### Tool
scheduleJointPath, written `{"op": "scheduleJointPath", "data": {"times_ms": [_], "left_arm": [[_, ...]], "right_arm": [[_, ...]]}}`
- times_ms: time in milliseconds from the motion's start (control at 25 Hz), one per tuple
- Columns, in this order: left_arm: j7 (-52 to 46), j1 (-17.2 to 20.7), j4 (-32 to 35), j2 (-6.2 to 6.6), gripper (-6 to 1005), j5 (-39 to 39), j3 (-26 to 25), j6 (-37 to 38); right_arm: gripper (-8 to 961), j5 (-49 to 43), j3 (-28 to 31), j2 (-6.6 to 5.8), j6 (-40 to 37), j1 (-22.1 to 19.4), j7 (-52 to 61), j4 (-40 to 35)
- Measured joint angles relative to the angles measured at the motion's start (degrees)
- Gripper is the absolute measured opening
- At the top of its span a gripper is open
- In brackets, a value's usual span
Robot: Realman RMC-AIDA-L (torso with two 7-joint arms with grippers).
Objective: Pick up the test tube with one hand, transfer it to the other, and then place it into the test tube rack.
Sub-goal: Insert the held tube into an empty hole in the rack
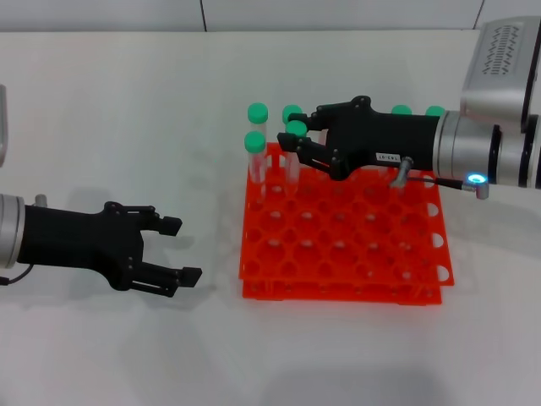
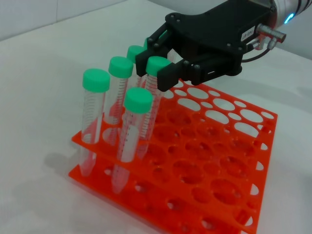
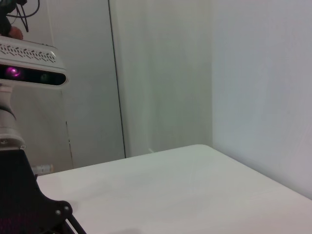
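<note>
The orange-red test tube rack (image 1: 355, 245) (image 2: 229, 161) lies on the white table in front of me. My right gripper (image 1: 292, 134) (image 2: 157, 69), black with a small white label, reaches over the rack's far left corner. It is shut on the green cap of the test tube (image 1: 297, 128) (image 2: 152, 92). That tube stands upright with its lower end in a rack hole. My left gripper (image 1: 182, 249) hovers open and empty above the table, left of the rack.
Other green-capped tubes stand in the rack beside the held one (image 1: 257, 112) (image 1: 254, 141) (image 2: 96, 80) (image 2: 138, 99), and more behind the right gripper (image 1: 401, 110) (image 1: 434, 111). The right wrist view shows only the wall, the table's far part and some robot parts at the left edge.
</note>
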Motion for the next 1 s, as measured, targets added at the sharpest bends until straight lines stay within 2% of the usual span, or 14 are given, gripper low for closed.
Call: {"op": "scheduleJointPath", "data": {"times_ms": [1000], "left_arm": [[0.00,0.00,-0.15,0.00,888,0.00,-0.01,0.18]], "right_arm": [[309,0.10,0.00,0.00,-0.35,-0.25,-0.13,0.00]]}}
